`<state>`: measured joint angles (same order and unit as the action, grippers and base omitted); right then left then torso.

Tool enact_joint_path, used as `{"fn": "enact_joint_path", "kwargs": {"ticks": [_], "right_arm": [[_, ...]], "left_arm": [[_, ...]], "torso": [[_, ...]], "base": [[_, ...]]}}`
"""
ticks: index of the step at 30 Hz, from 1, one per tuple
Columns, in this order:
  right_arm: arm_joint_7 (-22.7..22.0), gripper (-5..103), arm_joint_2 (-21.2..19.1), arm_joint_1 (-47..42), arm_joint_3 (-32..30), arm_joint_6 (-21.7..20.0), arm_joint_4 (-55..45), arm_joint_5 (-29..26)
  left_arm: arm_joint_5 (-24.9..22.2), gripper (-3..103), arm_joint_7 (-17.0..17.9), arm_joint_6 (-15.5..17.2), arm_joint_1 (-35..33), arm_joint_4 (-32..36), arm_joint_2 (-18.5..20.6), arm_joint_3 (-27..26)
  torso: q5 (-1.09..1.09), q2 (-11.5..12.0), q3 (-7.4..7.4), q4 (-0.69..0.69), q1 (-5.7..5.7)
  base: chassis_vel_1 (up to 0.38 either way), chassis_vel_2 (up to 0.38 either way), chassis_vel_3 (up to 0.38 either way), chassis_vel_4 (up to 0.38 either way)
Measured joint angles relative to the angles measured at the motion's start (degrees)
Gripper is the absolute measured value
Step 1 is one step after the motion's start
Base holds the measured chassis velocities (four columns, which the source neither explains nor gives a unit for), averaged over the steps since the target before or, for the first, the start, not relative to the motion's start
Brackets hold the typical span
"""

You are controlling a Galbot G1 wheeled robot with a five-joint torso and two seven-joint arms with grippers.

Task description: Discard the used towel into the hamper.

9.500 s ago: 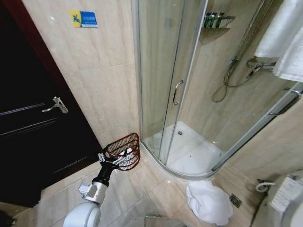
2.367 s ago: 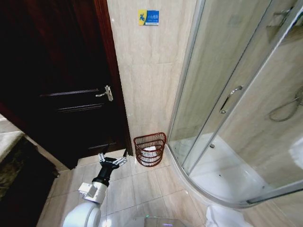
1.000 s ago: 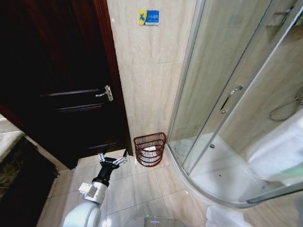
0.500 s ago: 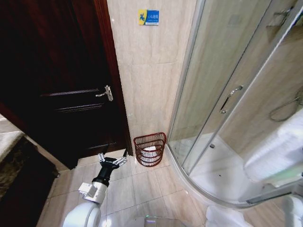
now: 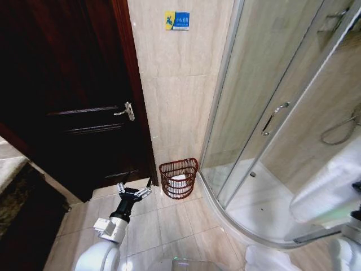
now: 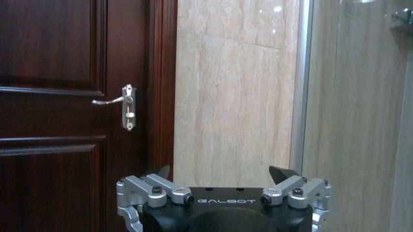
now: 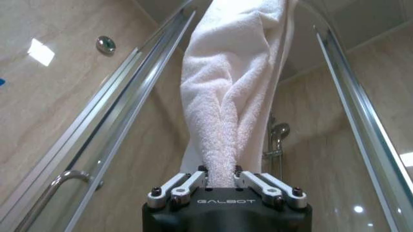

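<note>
My right end effector (image 7: 219,180) is pinching a white terry towel (image 7: 229,92) beside the curved glass shower enclosure (image 5: 271,130). My left end effector (image 5: 133,192), marked "GALBOT", is hanging open over the beige floor tiles (image 5: 169,226), near the round reddish-brown lattice hamper (image 5: 179,178) sitting between the dark wooden door (image 5: 73,107) and the shower.

The beige tiled floor (image 5: 169,226) carries the hamper (image 5: 179,178) beside the shower tray (image 5: 265,217).
</note>
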<state>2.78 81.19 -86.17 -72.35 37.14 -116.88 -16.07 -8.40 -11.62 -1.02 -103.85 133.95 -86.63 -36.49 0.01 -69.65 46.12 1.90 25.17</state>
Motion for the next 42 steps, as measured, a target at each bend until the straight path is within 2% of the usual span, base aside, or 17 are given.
{"fn": "enact_joint_path", "kwargs": {"ticks": [14, 24, 28, 30, 34, 36, 39, 42], "right_arm": [[0.0, 12, 1.3, -1.9, 0.2, 2.6, 1.4, 0.3], [-0.1, 12, 2.6, -3.0, 2.5, 3.6, 0.4, 0.9], [-0.4, 12, 3.3, -4.1, 2.5, 4.0, -2.3, 2.0], [-1.4, 12, 3.5, -4.8, 0.0, 3.4, -6.9, 2.8], [-3.5, 12, 1.6, -4.4, -4.5, 0.8, -13.5, 3.0], [-5.0, 12, -1.9, -2.8, -7.8, -1.9, -16.3, 2.9], [-5.4, 12, -3.8, -2.1, -9.8, -3.4, -17.8, 2.4], [-5.5, 12, -4.9, -1.8, -10.7, -3.8, -19.0, 1.8]], "left_arm": [[0.0, 100, 0.0, 0.0, 0.0, 0.0, 0.0, 0.0], [0.0, 100, 0.0, 0.0, 0.0, 0.0, 0.0, 0.0], [0.0, 100, 0.0, 0.0, 0.0, 0.0, 0.0, 0.0], [0.0, 100, 0.0, 0.0, 0.0, 0.0, 0.0, 0.0], [0.0, 100, 0.0, 0.0, 0.0, 0.0, 0.0, 0.0], [0.0, 100, 0.0, 0.0, 0.0, 0.0, 0.0, 0.0], [0.0, 100, 0.0, 0.0, 0.0, 0.0, 0.0, 0.0], [0.0, 100, 0.0, 0.0, 0.0, 0.0, 0.0, 0.0]], "torso": [[-0.01, 0.0, 0.00, 0.00, 0.00], [0.00, 0.0, 0.00, 0.00, 0.00], [0.04, 0.0, 0.00, 0.00, 0.00], [0.02, 0.0, 0.00, 0.00, 0.00], [-0.07, 0.0, -0.01, -0.02, -0.01], [0.02, 0.0, -0.01, 0.02, 0.00], [0.05, 0.0, 0.00, 0.00, 0.00], [-0.11, 0.0, -0.01, 0.00, 0.00]], "base": [[0.000, 0.000, 0.000, 0.000], [0.000, 0.000, 0.000, 0.000], [0.000, 0.000, 0.000, 0.000], [0.000, 0.000, 0.000, 0.000], [0.000, 0.000, 0.000, 0.000], [0.000, 0.000, 0.000, 0.000], [0.000, 0.000, 0.000, 0.000], [0.000, 0.000, 0.000, 0.000]]}}
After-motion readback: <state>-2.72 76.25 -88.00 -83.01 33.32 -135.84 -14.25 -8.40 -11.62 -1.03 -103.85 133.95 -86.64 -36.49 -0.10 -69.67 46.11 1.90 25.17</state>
